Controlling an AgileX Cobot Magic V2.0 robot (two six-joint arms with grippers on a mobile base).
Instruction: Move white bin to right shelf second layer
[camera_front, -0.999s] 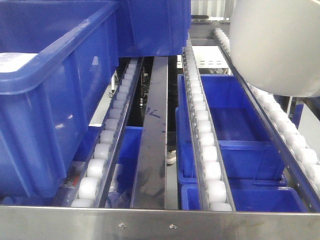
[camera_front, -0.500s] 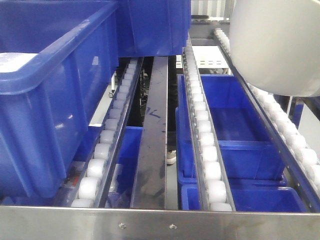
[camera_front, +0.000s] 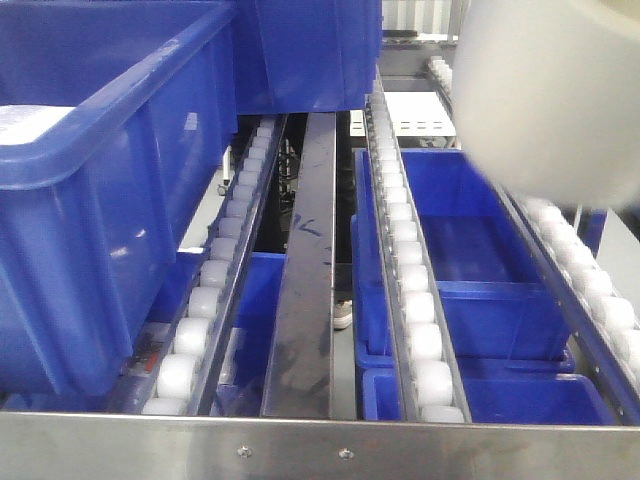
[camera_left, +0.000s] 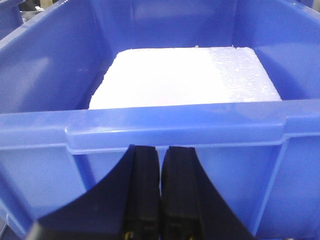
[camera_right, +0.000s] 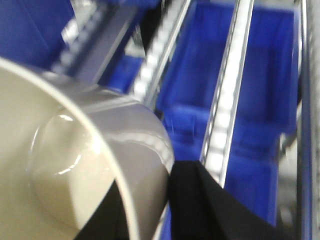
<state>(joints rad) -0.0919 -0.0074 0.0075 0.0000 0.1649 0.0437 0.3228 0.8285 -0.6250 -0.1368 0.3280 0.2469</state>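
While the bin hung in the air, the scene read as follows.

Right grip: the right gripper (camera_right: 167, 210) pinched the wall of the white bin (camera_right: 75, 165), one dark finger inside the mouth and one outside.
Bin position: the white bin (camera_front: 550, 95) was blurred and raised above the right-hand roller lane (camera_front: 585, 280) of the right shelf second layer (camera_front: 320, 445), seemingly not resting on it.
Risk of slip: a one-wall pinch on glossy plastic could have let the tub swing or slide free.
Risk of bad landing: the rounded base might have missed the two lanes beyond the hand and dropped into the lower blue crates (camera_front: 470, 270).
Rolling: the rollers (camera_front: 410, 290) could have carried it off once released.
Left grip: the left gripper (camera_left: 161, 185) was pressed closed and empty, just before a blue crate (camera_left: 165, 135) holding white foam (camera_left: 180, 75).
Obstacles: the large blue crate (camera_front: 100, 190), well to the left of the holding hand, filled the left lane.
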